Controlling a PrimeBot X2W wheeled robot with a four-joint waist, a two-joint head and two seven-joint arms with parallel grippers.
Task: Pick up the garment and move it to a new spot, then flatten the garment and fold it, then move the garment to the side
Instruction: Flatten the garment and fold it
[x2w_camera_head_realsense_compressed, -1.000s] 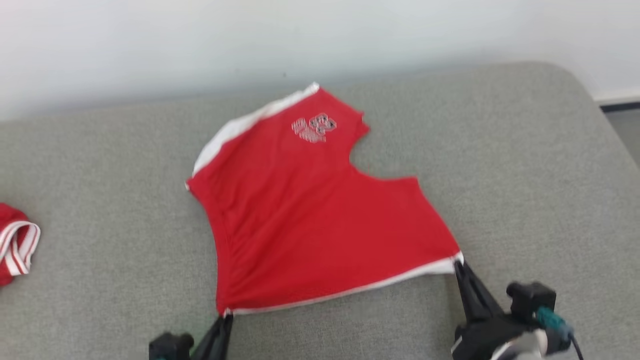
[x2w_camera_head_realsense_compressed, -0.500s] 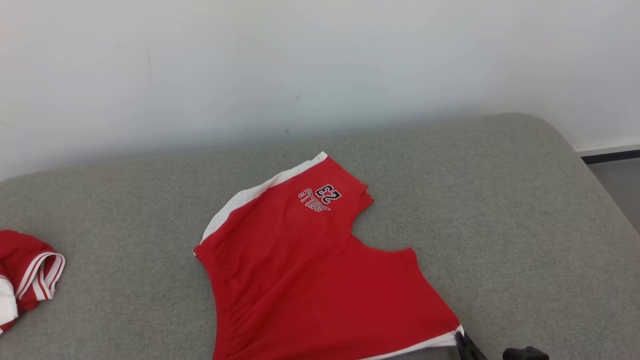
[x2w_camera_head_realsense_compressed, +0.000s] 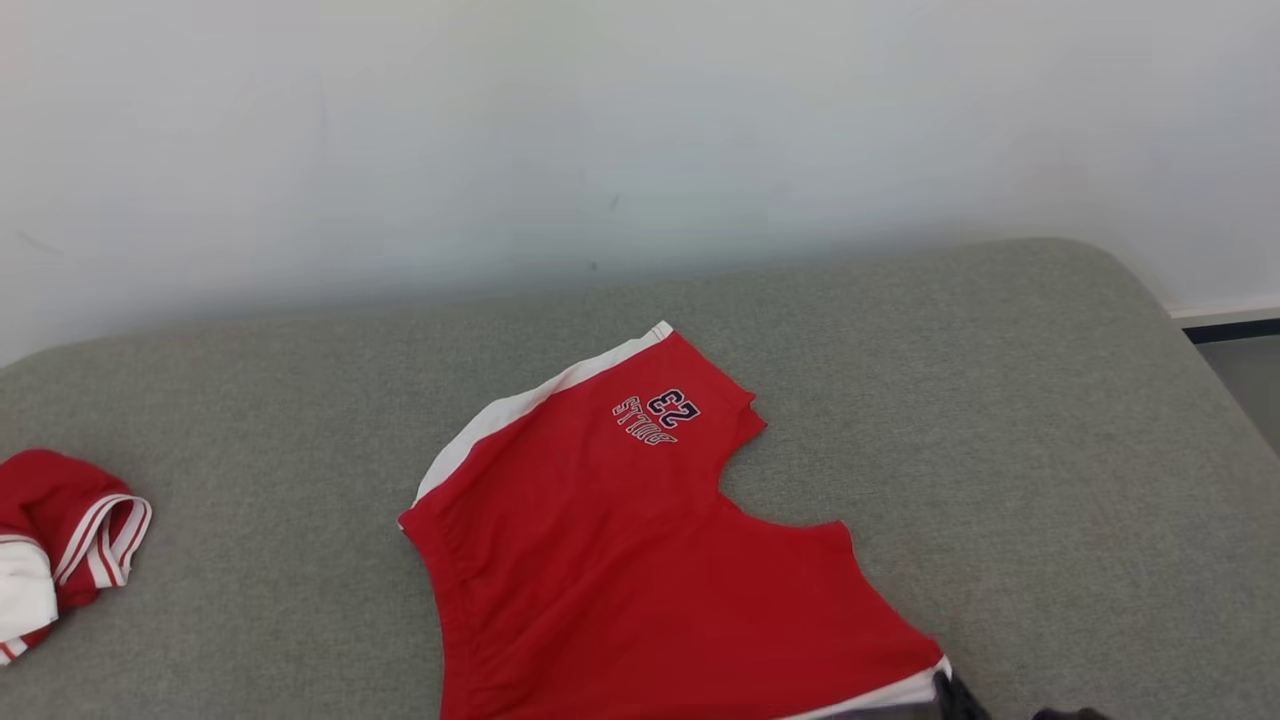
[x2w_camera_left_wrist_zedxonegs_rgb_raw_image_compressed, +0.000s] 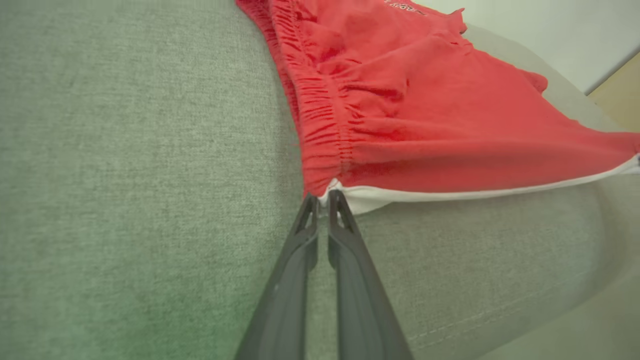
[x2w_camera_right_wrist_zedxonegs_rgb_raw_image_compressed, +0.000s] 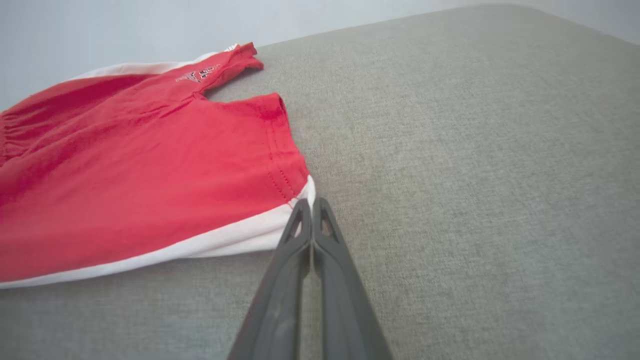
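The garment (x2w_camera_head_realsense_compressed: 640, 560) is a pair of red shorts with a white side stripe and a "23" print, spread flat on the grey cushion (x2w_camera_head_realsense_compressed: 1000, 450). In the left wrist view my left gripper (x2w_camera_left_wrist_zedxonegs_rgb_raw_image_compressed: 324, 196) is shut on the garment's (x2w_camera_left_wrist_zedxonegs_rgb_raw_image_compressed: 400, 115) white corner by the gathered waistband. My right gripper (x2w_camera_right_wrist_zedxonegs_rgb_raw_image_compressed: 311, 204) is shut on the white-striped corner of the garment (x2w_camera_right_wrist_zedxonegs_rgb_raw_image_compressed: 150, 175) at the leg hem. Its dark fingertips (x2w_camera_head_realsense_compressed: 962, 697) show at the bottom edge of the head view, at the garment's near right corner.
A second red and white piece of clothing (x2w_camera_head_realsense_compressed: 60, 550) lies crumpled at the cushion's far left. A pale wall (x2w_camera_head_realsense_compressed: 640, 150) runs behind the cushion. The cushion's rounded right edge drops to the floor (x2w_camera_head_realsense_compressed: 1245, 375). Bare grey cushion lies right of the garment.
The head camera has tilted up, so the whole picture has slid down and the grippers have dropped toward the bottom edge. The garment's far corner now lies farther from the cushion's back edge.
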